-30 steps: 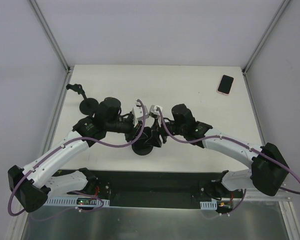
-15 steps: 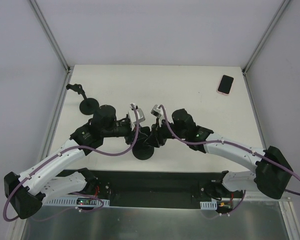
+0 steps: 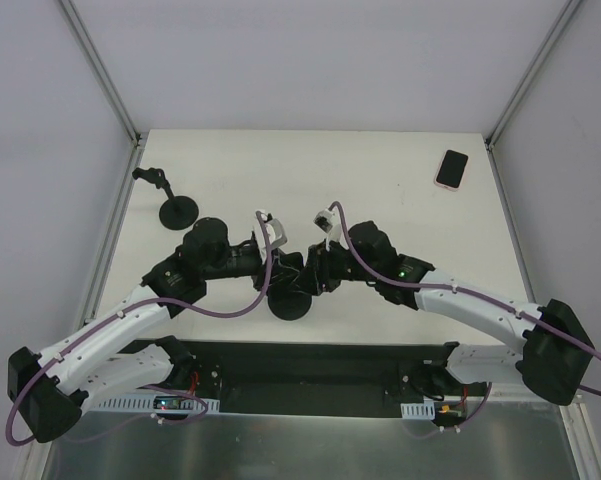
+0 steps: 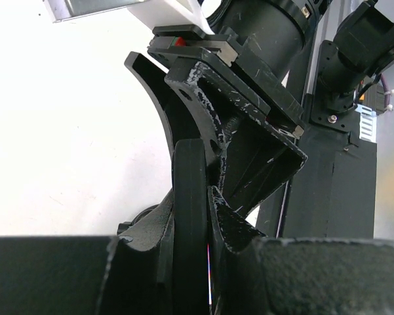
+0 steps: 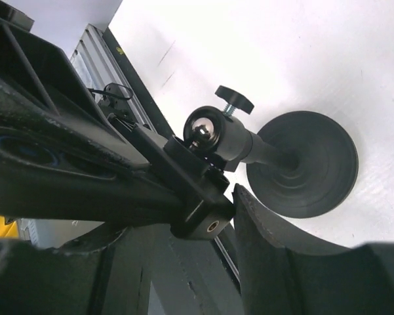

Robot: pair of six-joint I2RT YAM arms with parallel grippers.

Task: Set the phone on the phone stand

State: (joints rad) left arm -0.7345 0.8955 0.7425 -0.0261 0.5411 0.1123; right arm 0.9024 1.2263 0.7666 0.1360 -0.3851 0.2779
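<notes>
While the phone lies flat at the far right corner of the table, well apart from the phone stand at the near middle, my left gripper is clamped tight on that stand's holder; my right gripper sits with jaws partway apart around its bracket, and I cannot tell whether they pinch it

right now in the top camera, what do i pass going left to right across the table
small black stand with a jointed arm → round-based black stand at the centre → pink-edged phone
</notes>
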